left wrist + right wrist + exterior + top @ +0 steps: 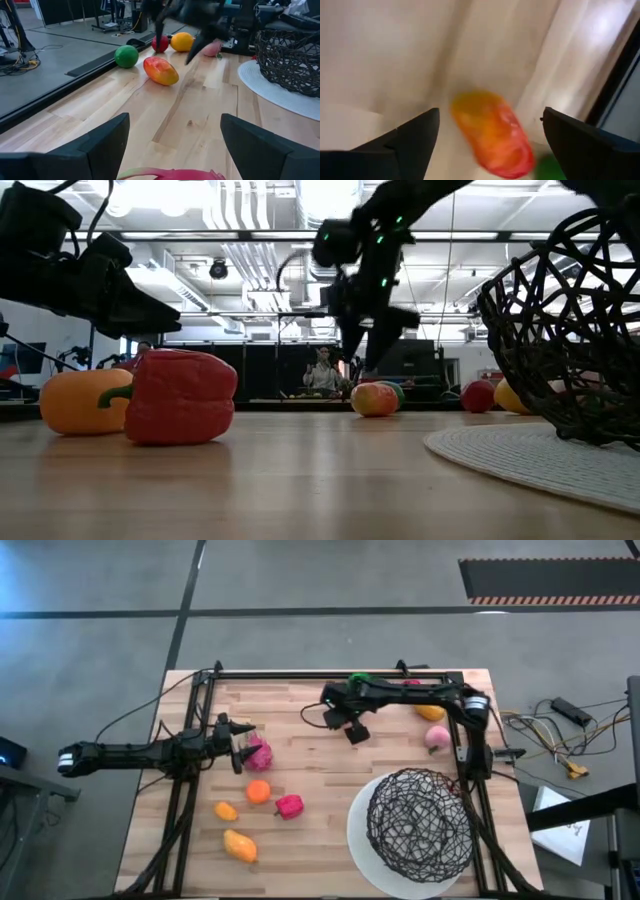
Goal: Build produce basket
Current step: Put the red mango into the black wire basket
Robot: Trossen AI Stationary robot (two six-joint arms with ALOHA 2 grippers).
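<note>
My left gripper (243,752) is open at the table's left, its fingers either side of a magenta-pink fruit (259,753) whose top shows low in the left wrist view (170,174). My right gripper (355,730) is open and hangs above an orange-red mango (492,132), which lies on the table near the far edge (161,70). The black wire basket (420,820) stands on its white round base (358,832) at the near right. An orange (259,791), a magenta pepper (289,806), a small orange piece (226,810) and a yellow-orange pepper (240,845) lie at the near left.
A green ball (358,680), a red piece (410,683), a yellow-orange fruit (432,712) and a pink fruit (436,736) lie along the far right. Black frame rails (300,674) border the table. A person (322,370) stands in the room beyond.
</note>
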